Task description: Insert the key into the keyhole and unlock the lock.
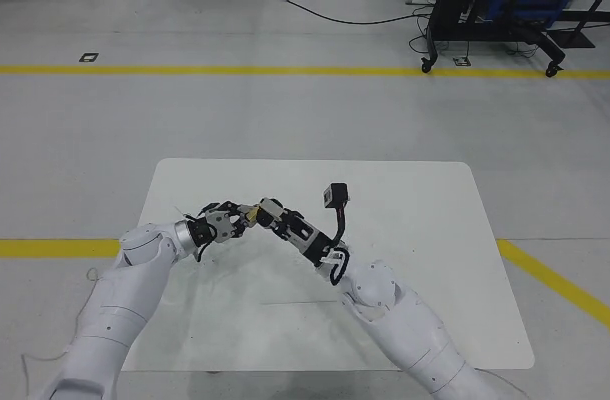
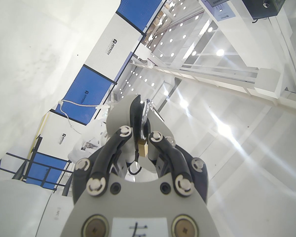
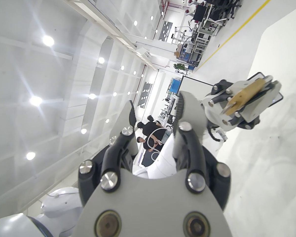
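Brass lock [image 1: 248, 211] gripped over mid-table
Top view: left gripper [image 1: 235, 216] and right gripper [image 1: 260, 210] meet, with the table [image 1: 435, 300] edges well apart all round. Left wrist view: left gripper clenched on the lock. Right wrist view: right gripper released, lock near.
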Tool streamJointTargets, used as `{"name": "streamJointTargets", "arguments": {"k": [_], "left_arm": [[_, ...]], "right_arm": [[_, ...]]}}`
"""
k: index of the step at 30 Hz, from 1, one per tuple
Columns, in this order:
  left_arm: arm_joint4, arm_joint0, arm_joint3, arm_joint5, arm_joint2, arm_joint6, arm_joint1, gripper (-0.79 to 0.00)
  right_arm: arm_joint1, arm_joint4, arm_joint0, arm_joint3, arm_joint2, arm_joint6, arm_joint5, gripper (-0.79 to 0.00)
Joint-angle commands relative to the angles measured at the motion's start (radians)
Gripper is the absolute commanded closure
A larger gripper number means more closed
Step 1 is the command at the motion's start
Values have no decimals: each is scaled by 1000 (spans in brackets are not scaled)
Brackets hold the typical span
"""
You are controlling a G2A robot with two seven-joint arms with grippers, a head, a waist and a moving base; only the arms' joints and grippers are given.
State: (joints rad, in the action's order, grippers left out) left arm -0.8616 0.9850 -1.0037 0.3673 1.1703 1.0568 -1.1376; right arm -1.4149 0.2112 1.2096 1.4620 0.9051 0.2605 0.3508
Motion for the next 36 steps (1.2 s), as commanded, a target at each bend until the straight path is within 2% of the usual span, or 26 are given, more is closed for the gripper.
{"name": "streamJointTargets", "arguments": {"k": [1,16,22,25,26,27,29,32,34,36], "left_arm": [[0,-2,5,-1,-2,2,-1,0],[-6,-7,7,-5,-13,-3,-6,0],[-6,-2,-2,-17,-7,-13,-5,0],[5,5,-14,-64,4,-42,-3,0],[-1,9,-21,-91,11,-45,-4,0],[-6,14,-26,-113,16,-43,-4,0],[10,20,-38,-174,24,-50,-3,0],[12,33,-52,-242,37,-48,-2,0],[12,40,-62,-273,41,-41,-2,0],[25,45,-70,-302,44,-36,-2,0]], "right_arm": [[-6,-27,-12,-26,-11,-34,3,0],[-30,-210,-35,-97,-60,-147,-42,0],[-36,-236,-29,-93,-59,-175,-37,0],[-33,-154,7,-50,-42,-127,0,0],[-32,-79,24,-35,-34,-78,5,-37],[-28,-10,33,-27,-20,-22,-3,-188],[-21,116,43,-23,11,93,-36,-366],[-11,271,51,-32,54,247,-100,-483],[-6,322,47,-47,75,305,-147,-514],[-5,362,43,-60,85,335,-182,-511]]}}
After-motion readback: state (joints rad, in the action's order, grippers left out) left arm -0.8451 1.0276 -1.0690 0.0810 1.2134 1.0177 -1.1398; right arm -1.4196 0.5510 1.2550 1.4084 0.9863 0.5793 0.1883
